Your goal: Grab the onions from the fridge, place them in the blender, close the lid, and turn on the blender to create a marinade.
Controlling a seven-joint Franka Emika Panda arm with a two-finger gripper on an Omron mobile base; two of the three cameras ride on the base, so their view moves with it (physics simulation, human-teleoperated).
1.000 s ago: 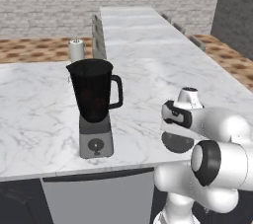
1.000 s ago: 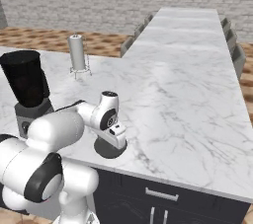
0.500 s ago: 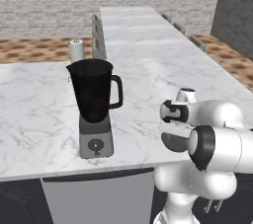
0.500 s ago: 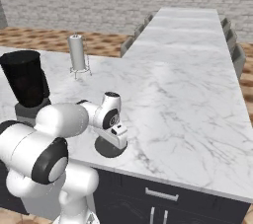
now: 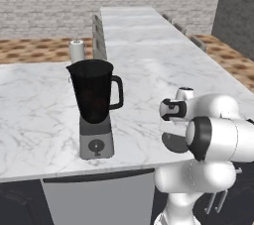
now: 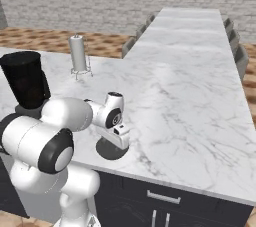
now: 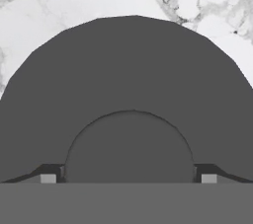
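I have the gripper (image 7: 128, 178) low over the lid (image 7: 128, 85), which lies flat on the counter (image 6: 190, 101) right of the blender (image 5: 95, 105), fingers spread either side of its knob, so closing off-centre could skid it away.

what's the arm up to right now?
The gripper is down over the lid, which lies flat on the marble counter right of the blender. Its fingertips flank the lid's raised centre; whether they're clamped on it isn't clear. The blender jar stands open, lid not yet on.
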